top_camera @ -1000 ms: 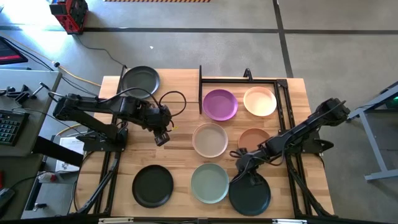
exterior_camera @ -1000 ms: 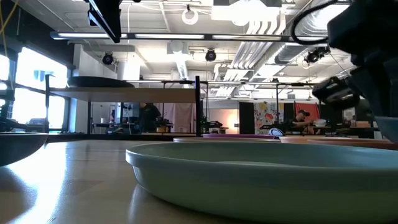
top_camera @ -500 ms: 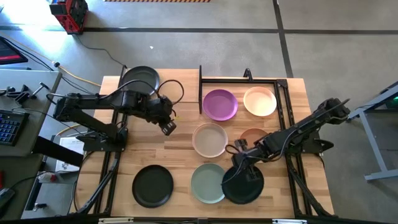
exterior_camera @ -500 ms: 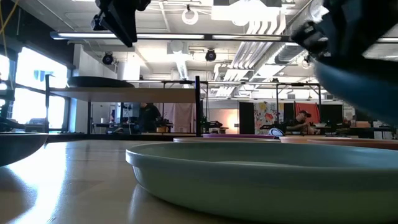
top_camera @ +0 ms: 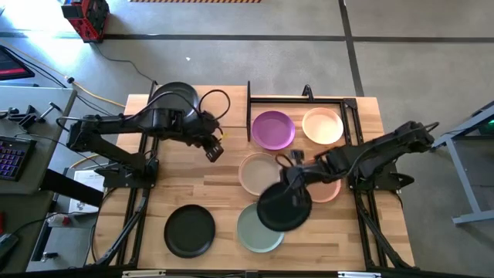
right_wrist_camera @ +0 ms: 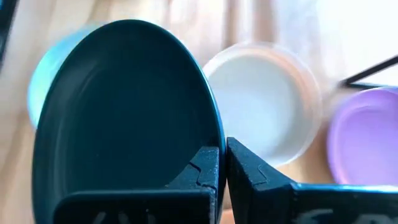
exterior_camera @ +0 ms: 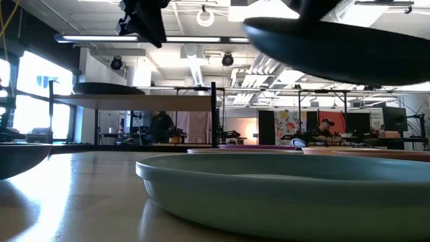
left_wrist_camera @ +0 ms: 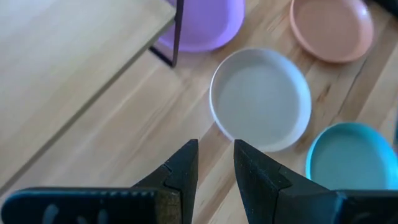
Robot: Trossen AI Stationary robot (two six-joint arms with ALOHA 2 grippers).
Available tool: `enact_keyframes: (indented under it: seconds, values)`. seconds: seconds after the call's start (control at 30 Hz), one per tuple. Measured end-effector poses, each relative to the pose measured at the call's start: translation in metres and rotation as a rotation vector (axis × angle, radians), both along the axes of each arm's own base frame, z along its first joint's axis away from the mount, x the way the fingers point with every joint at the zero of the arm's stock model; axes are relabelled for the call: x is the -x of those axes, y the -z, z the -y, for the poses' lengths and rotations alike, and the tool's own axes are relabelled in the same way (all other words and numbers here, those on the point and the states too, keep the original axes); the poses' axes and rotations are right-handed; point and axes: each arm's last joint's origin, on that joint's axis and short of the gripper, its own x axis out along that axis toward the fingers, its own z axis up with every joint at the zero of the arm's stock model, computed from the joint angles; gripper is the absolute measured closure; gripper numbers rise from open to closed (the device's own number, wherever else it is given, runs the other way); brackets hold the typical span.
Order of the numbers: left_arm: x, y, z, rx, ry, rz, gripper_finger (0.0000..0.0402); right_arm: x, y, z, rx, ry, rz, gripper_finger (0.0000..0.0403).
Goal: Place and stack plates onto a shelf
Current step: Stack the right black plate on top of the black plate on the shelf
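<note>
Right tool carried a black plate above the desk while the left tool hung empty by the shelf.

At the far left of the desk [top_camera: 224, 193], one black plate [top_camera: 173, 98] sat on the shelf [exterior_camera: 134, 102], and another black plate [top_camera: 190, 230] lay on the desk's near side. The left tool [top_camera: 214, 150] hung over bare wood just beside the shelf, its fingers [left_wrist_camera: 180, 171] slightly parted and holding nothing. Next came the purple plate [top_camera: 273, 129], the beige plate [top_camera: 255, 171] and the green plate [top_camera: 248, 232]. The right tool [top_camera: 292, 180] was clamped on the rim of a third black plate [top_camera: 282, 208], held in the air over the green one. Further right lay the cream plate [top_camera: 323, 125] and the orange plate [top_camera: 330, 190], partly hidden under the right arm.
</note>
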Motion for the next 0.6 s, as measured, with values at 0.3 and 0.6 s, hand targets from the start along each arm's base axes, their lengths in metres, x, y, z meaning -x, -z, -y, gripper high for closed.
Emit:
enact_keyframes:
  seconds: [0.3, 0.6]
  values:
    - [-0.009, -0.007, -0.002, -0.059, 0.051, 0.097, 0.0312, -0.014, -0.037, 0.045, 0.056, 0.214, 0.138, 0.0403]
    - [-0.013, -0.010, -0.003, -0.069, 0.053, 0.151, 0.0312, -0.017, -0.047, 0.091, 0.072, 0.364, 0.165, 0.0403]
